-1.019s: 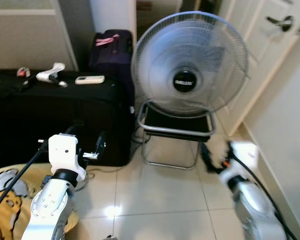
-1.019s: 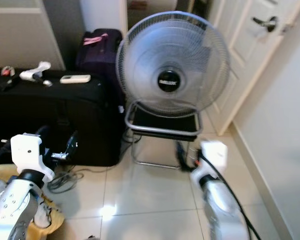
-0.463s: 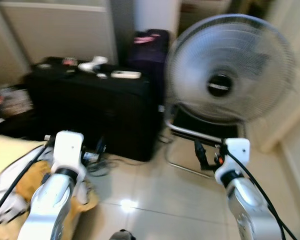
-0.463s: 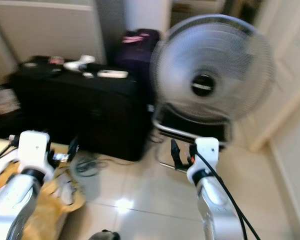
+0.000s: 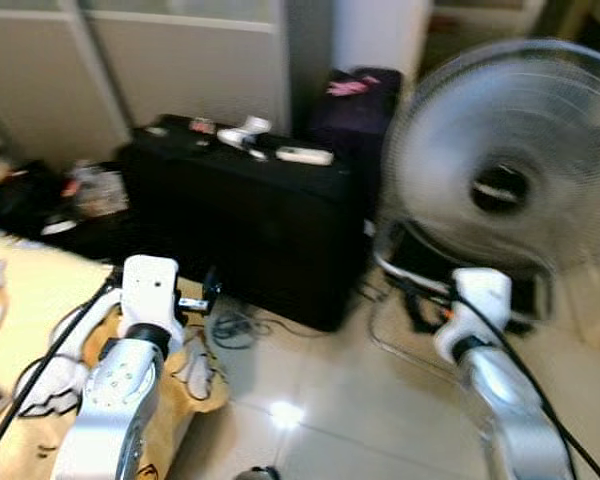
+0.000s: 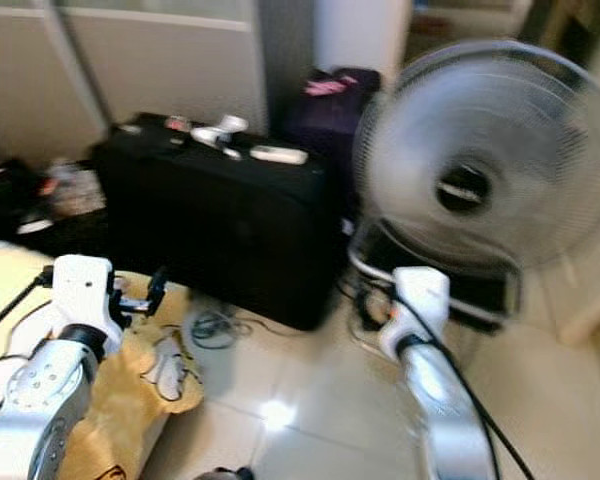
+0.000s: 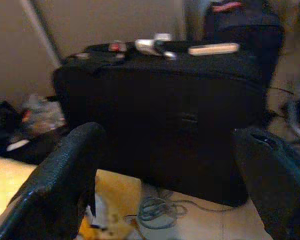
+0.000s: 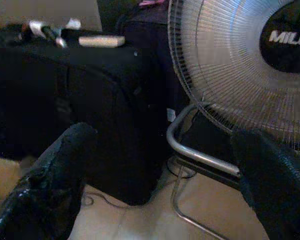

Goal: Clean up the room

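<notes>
My left gripper (image 7: 167, 175) hangs in the lower left of the head views with its two black fingers (image 7: 65, 180) spread wide and nothing between them, pointed at the big black suitcase (image 5: 245, 225) in the middle of the frame. My right gripper (image 8: 165, 185) sits lower right, its fingers also parted and empty, aimed at the standing fan (image 5: 505, 185) that fills the upper right. The head views are smeared, so small things are hard to read. On top of the suitcase lie a long white remote-like bar (image 5: 304, 155), a whitish lumpy thing (image 5: 242, 132) and something small with red on it (image 5: 202, 125); I cannot tell what the last two are. Behind the suitcase stands a dark purple bag (image 5: 355, 100) with a pink patch on top, its lower part hidden. At the far left a heap of dark clutter (image 5: 50, 200) is too blurred to name. In the lower left, a yellow printed cloth (image 5: 185, 375) lies partly under my left arm and is cut off by the frame edge. A tangle of grey cable (image 5: 235, 328) lies on the tiled floor (image 5: 330, 410) at the foot of the suitcase. On the fan's black hub (image 8: 290, 32), white letters read "MILU" before the frame cuts them off. The metal tube frame of the chair under the fan runs low beside the suitcase.
</notes>
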Available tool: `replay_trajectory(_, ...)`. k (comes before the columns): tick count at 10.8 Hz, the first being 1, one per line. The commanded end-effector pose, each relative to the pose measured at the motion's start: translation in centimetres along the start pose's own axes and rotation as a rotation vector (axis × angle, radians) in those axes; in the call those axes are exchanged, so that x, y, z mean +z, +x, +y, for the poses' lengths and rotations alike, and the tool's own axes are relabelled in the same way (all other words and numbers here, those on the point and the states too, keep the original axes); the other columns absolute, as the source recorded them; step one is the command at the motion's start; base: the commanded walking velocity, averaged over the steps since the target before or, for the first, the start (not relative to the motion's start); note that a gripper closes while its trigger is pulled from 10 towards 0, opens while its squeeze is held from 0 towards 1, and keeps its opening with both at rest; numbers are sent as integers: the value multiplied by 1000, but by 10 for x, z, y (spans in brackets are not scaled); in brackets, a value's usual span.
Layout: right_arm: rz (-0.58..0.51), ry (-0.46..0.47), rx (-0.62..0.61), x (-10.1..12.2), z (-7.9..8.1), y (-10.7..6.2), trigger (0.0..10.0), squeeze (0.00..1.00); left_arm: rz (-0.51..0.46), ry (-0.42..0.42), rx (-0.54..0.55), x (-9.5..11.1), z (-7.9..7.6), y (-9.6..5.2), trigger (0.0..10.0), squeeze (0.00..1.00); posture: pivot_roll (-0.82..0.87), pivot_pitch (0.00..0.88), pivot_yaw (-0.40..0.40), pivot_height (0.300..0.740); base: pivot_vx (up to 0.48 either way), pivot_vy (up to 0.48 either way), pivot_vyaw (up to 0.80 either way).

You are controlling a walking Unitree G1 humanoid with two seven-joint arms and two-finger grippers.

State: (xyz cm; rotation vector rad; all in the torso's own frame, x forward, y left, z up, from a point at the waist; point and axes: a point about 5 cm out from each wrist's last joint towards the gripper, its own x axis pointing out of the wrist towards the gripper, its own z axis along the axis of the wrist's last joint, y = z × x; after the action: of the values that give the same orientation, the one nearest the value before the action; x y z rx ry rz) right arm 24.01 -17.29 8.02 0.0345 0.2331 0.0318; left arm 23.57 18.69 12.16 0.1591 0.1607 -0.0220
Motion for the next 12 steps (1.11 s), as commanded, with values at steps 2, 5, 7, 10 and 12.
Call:
replay_trajectory(2,-9,10,23,4,5,1,10000,1000,-4,13,22,1,3,0,10000,0,-89,0,27,740,0,0,800)
replay_trajectory(5,43,-19,23,-6,-6,-1,10000,1000,35,0,50,-4,1,0,10000,0,-63,0,26,740,0,0,800)
replay_trajectory(7,42,-32,65,-8,8,-1,10000,1000,44,42,42,-6,3,-2,10000,0,-50,0,26,740,0,0,800)
replay_trajectory(10,34,10,42,-6,10,5,10000,1000,11,64,21,4,10,4,10000,0,-39,0,23,740,0,0,800)
replay_trajectory(12,28,-10,18,-4,5,8,10000,1000,18,49,17,4,11,5,10000,0,-37,0,19,740,0,0,800)
